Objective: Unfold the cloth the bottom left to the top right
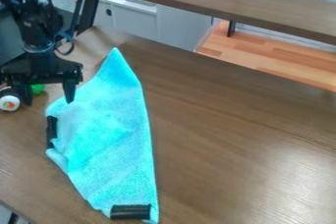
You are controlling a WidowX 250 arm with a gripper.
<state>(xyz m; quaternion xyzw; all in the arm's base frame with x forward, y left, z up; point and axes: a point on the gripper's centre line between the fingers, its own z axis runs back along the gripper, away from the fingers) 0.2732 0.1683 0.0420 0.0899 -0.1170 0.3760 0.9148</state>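
Observation:
The black gripper (48, 96) hangs at the upper left, its two fingers spread apart with a wide gap between them. Its right finger is beside or over the upper left edge of the turquoise cloth (108, 134); whether they touch I cannot tell. The cloth lies on the table's left half, long and narrow, with one pointed corner toward the back and a narrower end at the front. One black strip (52, 131) is on its left edge and another black strip (130, 211) crosses its front end.
A white round object (9, 101) and a green object (37, 89) lie by the gripper at the left. The brown table (223, 139) extends right of the cloth. A raised wooden shelf (216, 3) runs along the back.

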